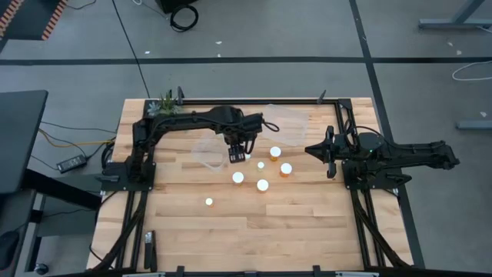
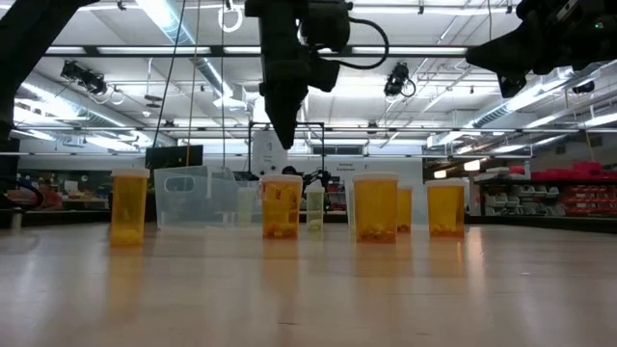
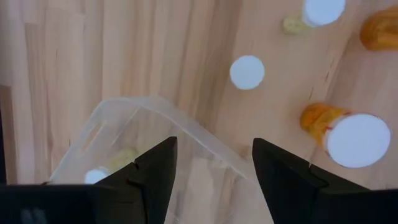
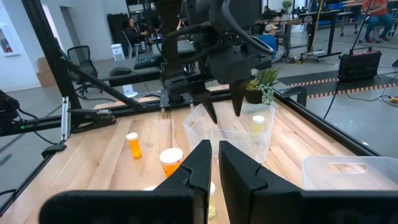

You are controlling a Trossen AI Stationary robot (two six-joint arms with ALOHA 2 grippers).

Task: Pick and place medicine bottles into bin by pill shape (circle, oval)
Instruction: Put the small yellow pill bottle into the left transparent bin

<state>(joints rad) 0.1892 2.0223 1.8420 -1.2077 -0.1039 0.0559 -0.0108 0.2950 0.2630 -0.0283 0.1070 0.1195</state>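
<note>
Nearest: medicine bottles [image 1: 263, 185] stood loose on the table [image 1: 307, 231].
Left gripper [image 1: 237, 153]: fingers apart, empty, above a clear bin's [image 1: 206, 150] edge.
Right gripper [image 1: 310, 149]: closed, empty, beside.
Around: second bin [image 1: 288, 123]; plant [image 1: 166, 102].
Hidden: one bottle inside the bin [image 4: 259, 122], blurred.

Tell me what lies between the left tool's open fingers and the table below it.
The clear plastic bin's rim, seen in the left wrist view between the left tool fingers.
</note>
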